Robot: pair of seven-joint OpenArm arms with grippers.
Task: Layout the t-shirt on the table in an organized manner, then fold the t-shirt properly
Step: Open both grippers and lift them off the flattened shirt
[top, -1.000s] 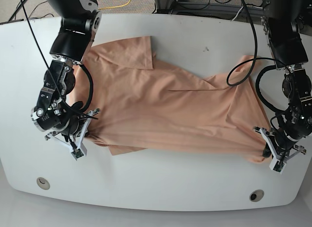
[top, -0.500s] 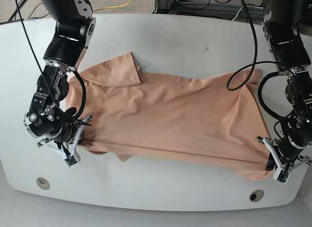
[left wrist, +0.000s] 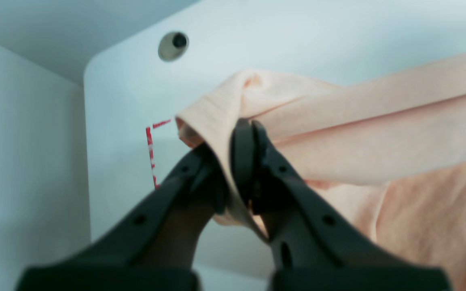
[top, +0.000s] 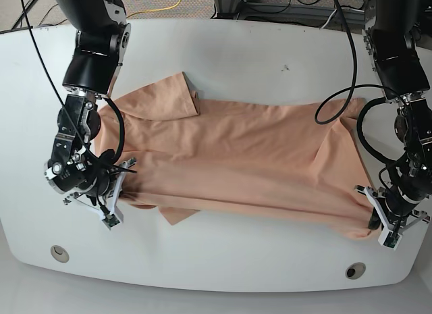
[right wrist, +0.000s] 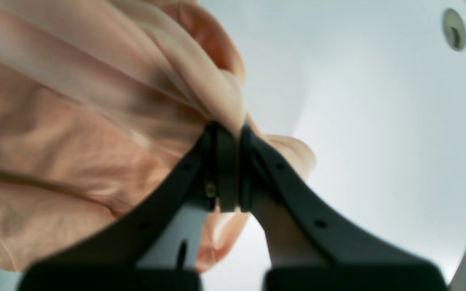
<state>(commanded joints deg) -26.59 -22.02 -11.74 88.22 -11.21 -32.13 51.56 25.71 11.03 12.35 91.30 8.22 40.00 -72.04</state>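
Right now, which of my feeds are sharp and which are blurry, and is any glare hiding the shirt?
Base view: sharp and evenly lit; the t-shirt and table read clearly, no glare. Left wrist view: soft focus; left gripper jaws and pinched cloth are fuzzy, though the red tape mark is readable. Right wrist view: blurriest; the fabric looks smeared around the right gripper, and the tabletop is bright and washed out.

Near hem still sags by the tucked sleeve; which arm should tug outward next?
Probably right: right gripper pinches the t-shirt beside that tucked sleeve; left gripper holds the far, taut corner.
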